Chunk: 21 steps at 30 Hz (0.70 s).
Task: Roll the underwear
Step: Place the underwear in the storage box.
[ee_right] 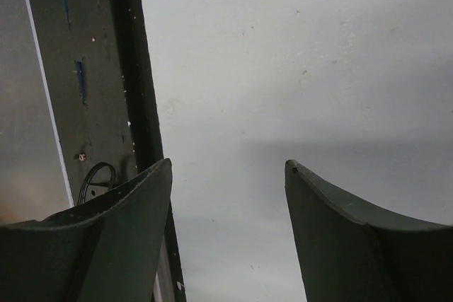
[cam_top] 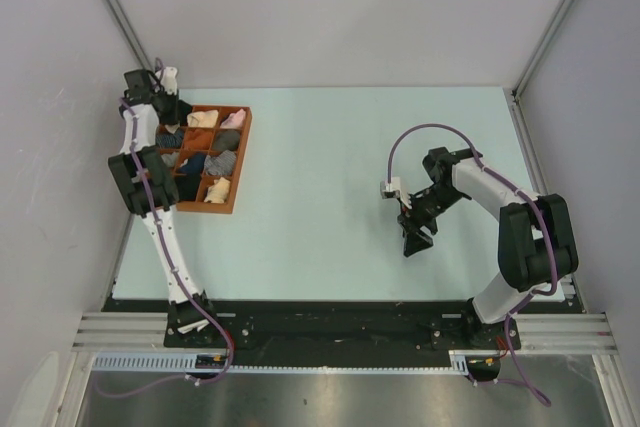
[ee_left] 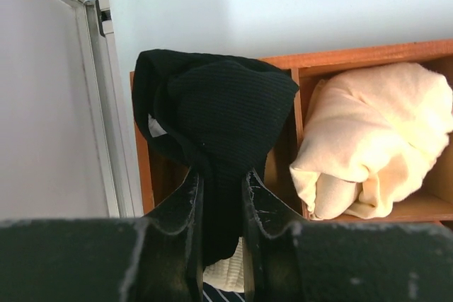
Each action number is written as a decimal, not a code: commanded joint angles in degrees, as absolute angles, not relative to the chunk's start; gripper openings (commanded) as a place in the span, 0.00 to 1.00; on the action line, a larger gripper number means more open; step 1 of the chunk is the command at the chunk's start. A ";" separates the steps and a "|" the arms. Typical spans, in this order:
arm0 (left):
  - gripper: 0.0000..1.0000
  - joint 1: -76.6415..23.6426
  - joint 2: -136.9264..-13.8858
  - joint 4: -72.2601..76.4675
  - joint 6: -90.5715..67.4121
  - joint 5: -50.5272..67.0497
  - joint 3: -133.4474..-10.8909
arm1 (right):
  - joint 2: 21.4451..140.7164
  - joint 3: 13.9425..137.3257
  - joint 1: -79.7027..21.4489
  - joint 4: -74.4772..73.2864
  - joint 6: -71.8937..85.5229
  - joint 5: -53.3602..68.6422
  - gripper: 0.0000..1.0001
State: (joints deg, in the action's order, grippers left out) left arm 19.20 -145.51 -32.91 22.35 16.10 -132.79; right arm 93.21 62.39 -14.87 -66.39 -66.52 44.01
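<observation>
The underwear (ee_left: 219, 111) is black with a fine ribbed pattern. The tray (ee_left: 354, 56) is orange-brown. The rolled bundle (ee_left: 375, 139) in it is pale cream. The table (cam_top: 350, 197) is a light mint green. The right arm (cam_top: 485, 179) is white and black, and its cable (cam_top: 408, 135) is purple.

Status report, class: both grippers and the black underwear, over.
Left gripper shut on black fabric underwear, over brown wooden tray. Right gripper open. Cream rolled bundle alongside.

Soft, even light from above leaves the pale counter (cam_top: 330, 177) bright, with only faint shadows. Close up, the black underwear (ee_left: 219, 111) loses detail in darkness, and the right claw (ee_right: 228, 167) looks dark and slightly blurred at the bottom edge.
</observation>
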 commanded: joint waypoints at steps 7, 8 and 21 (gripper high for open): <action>0.21 17.40 -142.56 -51.85 27.34 11.43 -119.53 | 89.30 63.98 -13.89 -69.96 -70.48 46.76 0.69; 0.21 17.32 -142.30 -52.73 27.07 10.38 -118.84 | 88.95 63.98 -13.71 -70.40 -71.01 47.11 0.69; 0.22 19.16 -133.07 -51.24 25.58 9.40 -103.46 | 87.80 63.90 -13.36 -72.33 -73.21 47.81 0.69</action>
State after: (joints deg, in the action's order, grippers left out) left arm 18.35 -132.09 -31.16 25.93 10.48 -110.78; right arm 89.91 62.39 -13.47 -70.54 -71.42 45.95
